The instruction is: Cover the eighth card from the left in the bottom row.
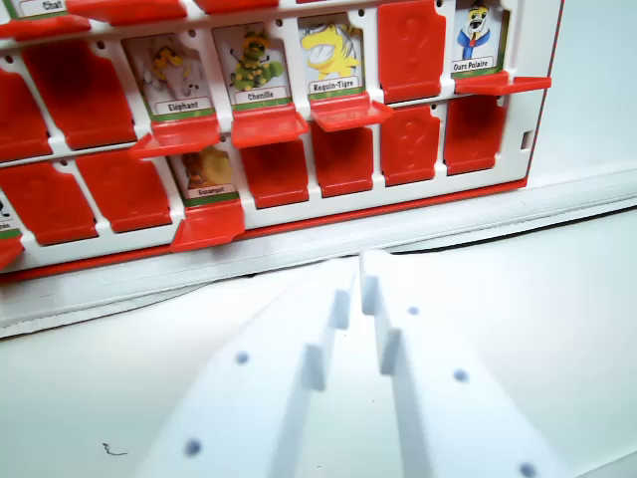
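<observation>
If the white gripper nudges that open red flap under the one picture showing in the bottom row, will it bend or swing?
Probably swings: the red flap juts out like its neighbours, suggesting a hinge. It looks like thin, stiff plastic, so likely light. Its glossy face may slip against the gripper.

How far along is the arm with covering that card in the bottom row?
Done: uncertain. The bottom row runs off the wrist view's left, so the eighth card cannot be counted. The four rightmost red covers in the bottom row are already up. One open card in that row shows its picture, flap folded down. In hand: nothing; the gripper sits closed, short of the board. Left: reach a flap and raise it.
</observation>
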